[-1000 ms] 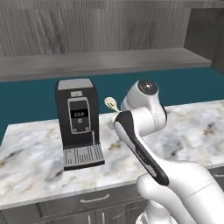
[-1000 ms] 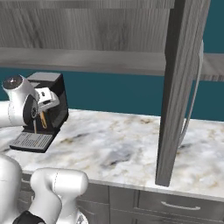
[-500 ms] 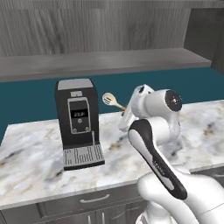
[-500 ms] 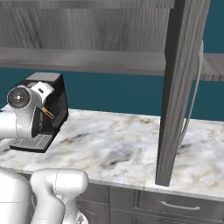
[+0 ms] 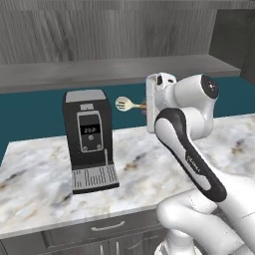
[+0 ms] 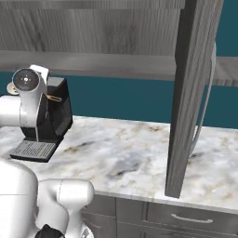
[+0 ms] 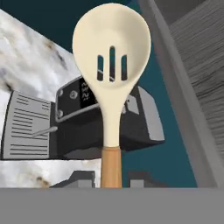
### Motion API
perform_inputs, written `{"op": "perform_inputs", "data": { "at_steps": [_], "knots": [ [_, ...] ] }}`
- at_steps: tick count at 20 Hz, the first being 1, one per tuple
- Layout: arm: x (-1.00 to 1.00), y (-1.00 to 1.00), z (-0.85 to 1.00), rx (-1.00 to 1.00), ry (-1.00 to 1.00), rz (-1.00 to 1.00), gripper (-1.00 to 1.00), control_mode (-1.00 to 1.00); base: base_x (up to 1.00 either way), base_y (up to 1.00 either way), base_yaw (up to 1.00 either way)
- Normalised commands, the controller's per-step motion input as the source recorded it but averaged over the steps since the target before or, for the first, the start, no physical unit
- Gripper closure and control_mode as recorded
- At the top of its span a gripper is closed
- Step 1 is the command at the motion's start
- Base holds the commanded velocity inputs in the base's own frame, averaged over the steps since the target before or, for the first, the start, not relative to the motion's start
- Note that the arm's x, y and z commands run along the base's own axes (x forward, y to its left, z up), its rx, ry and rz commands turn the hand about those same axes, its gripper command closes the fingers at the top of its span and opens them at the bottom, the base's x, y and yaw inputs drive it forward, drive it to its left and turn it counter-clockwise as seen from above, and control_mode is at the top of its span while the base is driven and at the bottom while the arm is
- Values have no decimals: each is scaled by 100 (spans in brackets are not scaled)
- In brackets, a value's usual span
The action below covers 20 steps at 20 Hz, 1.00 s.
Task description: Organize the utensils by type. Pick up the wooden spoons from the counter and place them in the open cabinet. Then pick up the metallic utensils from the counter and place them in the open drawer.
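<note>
hand view has the wooden spoon (image 7: 112,83) standing straight up out of the hand (image 7: 112,180), its tan handle pinched between the two dark fingertips (image 7: 78,178) and its pale cream slotted bowl at the far end. the hand is clamped on the handle. behind the bowl sits the black coffee machine (image 7: 100,127) on the marble counter (image 7: 26,57), with the teal wall and the grey cabinet (image 7: 201,74) shelf edge off to one side.

in the left base view the spoon (image 5: 125,104) is held in the air, sticking out sideways from the hand (image 5: 147,105) toward the coffee machine (image 5: 88,137), its bowl just beside the machine's upper corner and well above the counter (image 5: 139,159). the spoon hangs a little below the grey shelf board (image 5: 99,72).

in the right base view the arm's wrist covers most of the hand; the cabinet's long slab door (image 6: 190,97) stands open to the right, well apart from the arm.
</note>
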Motion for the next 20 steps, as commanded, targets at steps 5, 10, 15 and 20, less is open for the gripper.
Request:
{"op": "perform_inputs", "data": {
  "at_steps": [5, 10, 15, 20],
  "knots": [
    [24, 0, 69, -41, 0, -4, 100, -100, 0, 0, 0],
    [48, 1, 54, -29, -6, -11, 100, -100, 0, 0, 0],
    [52, 0, 35, -16, -19, -4, 100, -100, 0, 0, 0],
    [73, 0, 28, -7, -3, -3, 100, -100, 0, 0, 0]
  ]
}}
